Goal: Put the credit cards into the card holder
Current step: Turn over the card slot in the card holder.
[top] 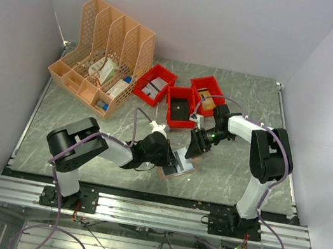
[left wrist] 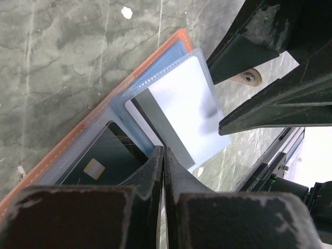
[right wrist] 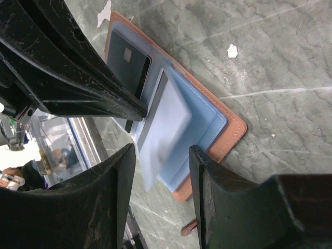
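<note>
- From overhead we see the whole table (top: 82,126): the card holder (top: 180,165) lies open near its front middle, with the left gripper (top: 170,155) and right gripper (top: 199,146) meeting over it. The file rack (top: 105,49) and red bins (top: 180,104) stand well behind.
- The wrist cameras let us read the inside of the card holder (left wrist: 150,65): blue lining, clear sleeves, a dark card (left wrist: 101,166) with a chip tucked in one sleeve, and a pale card (left wrist: 176,109) with a dark stripe beside it.
- The left gripper (left wrist: 163,153) has its jaws pressed together, their tips at the near edge of the pale card; we cannot tell whether anything thin is pinched.
- The right gripper (right wrist: 162,155) has its jaws well apart, straddling the end of the pale card (right wrist: 166,124) without clearly touching it.
- In the right wrist view the pale card is blurred, and the left arm covers part of the dark card (right wrist: 127,57); the holder's orange rim (right wrist: 233,127) shows clearly.
- Overhead, both cards are small but can be made out.
</note>
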`<state>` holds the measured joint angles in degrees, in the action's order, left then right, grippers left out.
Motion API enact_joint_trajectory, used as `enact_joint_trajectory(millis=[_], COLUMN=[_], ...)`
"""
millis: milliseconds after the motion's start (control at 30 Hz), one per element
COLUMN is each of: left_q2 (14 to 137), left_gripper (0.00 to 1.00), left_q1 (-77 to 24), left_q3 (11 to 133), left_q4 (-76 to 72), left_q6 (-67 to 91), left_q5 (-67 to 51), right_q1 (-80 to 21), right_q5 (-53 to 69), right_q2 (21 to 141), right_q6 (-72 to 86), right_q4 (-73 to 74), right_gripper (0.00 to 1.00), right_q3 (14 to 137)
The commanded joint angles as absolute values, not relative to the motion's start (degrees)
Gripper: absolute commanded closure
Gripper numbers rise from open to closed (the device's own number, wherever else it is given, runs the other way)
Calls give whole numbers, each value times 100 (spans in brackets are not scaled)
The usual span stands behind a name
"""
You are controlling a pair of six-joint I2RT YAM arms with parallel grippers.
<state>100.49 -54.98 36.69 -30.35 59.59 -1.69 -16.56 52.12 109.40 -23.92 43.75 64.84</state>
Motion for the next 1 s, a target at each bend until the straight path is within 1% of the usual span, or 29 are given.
enact_joint_trajectory(millis=[0, 233, 367, 533, 633, 700, 733, 833, 967], left_q2=[10069, 10173, 10228, 10227, 10145, 10008, 9938, 9687, 9229], left_gripper=[91, 92, 92, 92, 91, 88, 87, 81, 74], left_q1=[-5513, -5487, -5477, -5469, -5468, -5468, -5467, -5458, -5463], left_q3=[3509, 3422, 3429, 3409, 3346, 3270, 3229, 3164, 3118], left_q4=[-2898, -2996, -3037, -3099, -3226, -3324, -3375, -3374, -2955], left_q6=[5840, 5862, 5858, 5862, 5846, 5826, 5815, 5763, 5663], left_q5=[-51, -88, -121, -149, -169, -143, -141, -112, 70], right_q1=[-1623, -1620, -1626, -1635, -1650, -1689, -1707, -1780, -1809], right_q5=[5298, 5518, 5805, 5966, 6028, 5983, 5947, 5732, 5627], right_q2=[11051, 11067, 11039, 11088, 11140, 11149, 11159, 11162, 11146], right_q6=[-2294, -2326, -2534, -2620, -2622, -2577, -2549, -2412, -2327], right_q4=[4294, 4342, 4502, 4623, 4672, 4630, 4590, 4455, 4361], right_gripper=[54, 53, 55, 61, 66, 71, 74, 85, 92], right_q3=[6495, 6499, 6542, 6571, 6583, 6574, 6561, 6531, 6500])
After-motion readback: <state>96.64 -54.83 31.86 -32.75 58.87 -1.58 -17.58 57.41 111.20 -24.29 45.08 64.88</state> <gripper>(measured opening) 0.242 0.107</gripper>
